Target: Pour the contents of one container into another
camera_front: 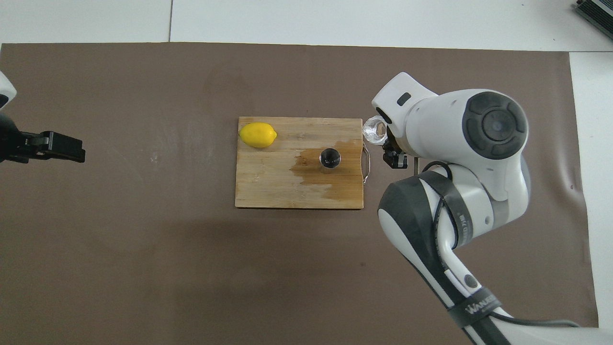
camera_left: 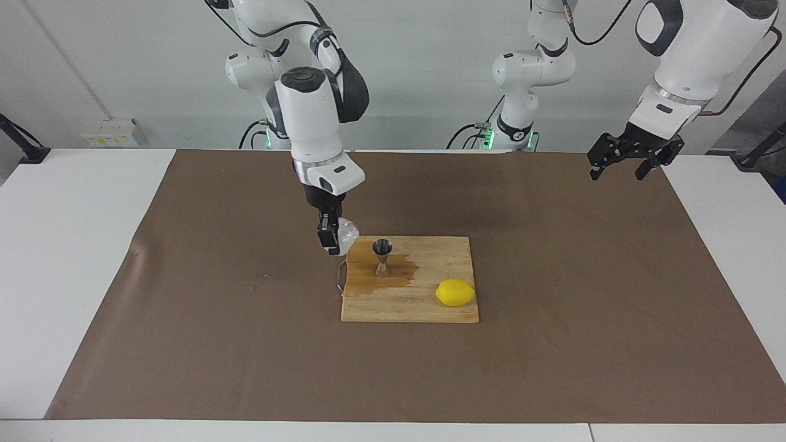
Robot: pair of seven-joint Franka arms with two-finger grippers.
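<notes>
i see the glass cup [camera_left: 347, 234] clamped in my right gripper [camera_left: 332, 240], held in the air over the mat [camera_left: 184, 307] just off the board [camera_left: 424, 307] edge at the right arm's end. the jigger [camera_left: 382, 257] stands upright on the board in a wet patch [camera_left: 402, 270], and a lemon [camera_left: 455, 292] lies farther from the robots, toward the left arm's end. my left gripper [camera_left: 619, 164] waits, jaws wide and holding nothing, above the mat's left-arm end

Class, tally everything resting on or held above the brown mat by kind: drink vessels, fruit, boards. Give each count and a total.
Drink vessels: 2, steel jigger on the board, glass cup in the right claw
Fruit: 1, lemon
Boards: 1, cutting board
Total: 4
</notes>
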